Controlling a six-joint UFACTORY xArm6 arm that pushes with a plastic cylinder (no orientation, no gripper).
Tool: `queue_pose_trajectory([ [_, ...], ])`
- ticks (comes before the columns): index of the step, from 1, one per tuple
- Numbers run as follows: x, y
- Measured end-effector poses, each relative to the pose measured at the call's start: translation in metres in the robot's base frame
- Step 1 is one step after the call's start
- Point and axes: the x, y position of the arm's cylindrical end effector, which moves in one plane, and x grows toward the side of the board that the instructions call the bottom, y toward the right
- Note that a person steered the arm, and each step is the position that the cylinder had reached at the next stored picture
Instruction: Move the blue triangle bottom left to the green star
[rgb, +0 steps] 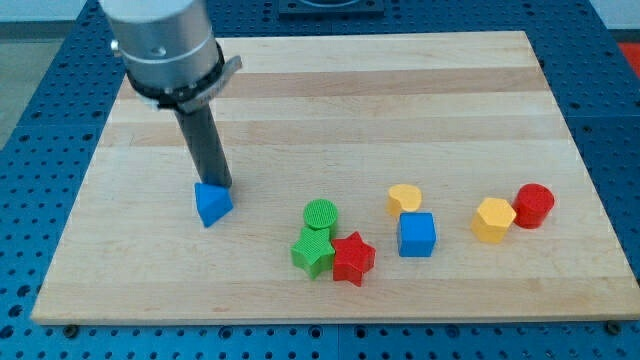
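The blue triangle (212, 204) lies on the wooden board left of centre. My tip (215, 185) stands right at its top edge, touching or nearly touching it. The green star (313, 252) lies to the view's right and a little lower, pressed between a green cylinder (320, 214) above it and a red star (352, 258) on its right. The triangle is about a block's width or more to the left of the green star and slightly higher.
A yellow heart (405, 198) and a blue cube (416, 235) lie right of centre. A yellow hexagon (493, 220) and a red cylinder (534, 205) lie further right. The board's bottom edge (320, 318) runs below the blocks.
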Motion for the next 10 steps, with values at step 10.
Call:
queue_pose_trajectory([
  [10, 0.139, 0.040],
])
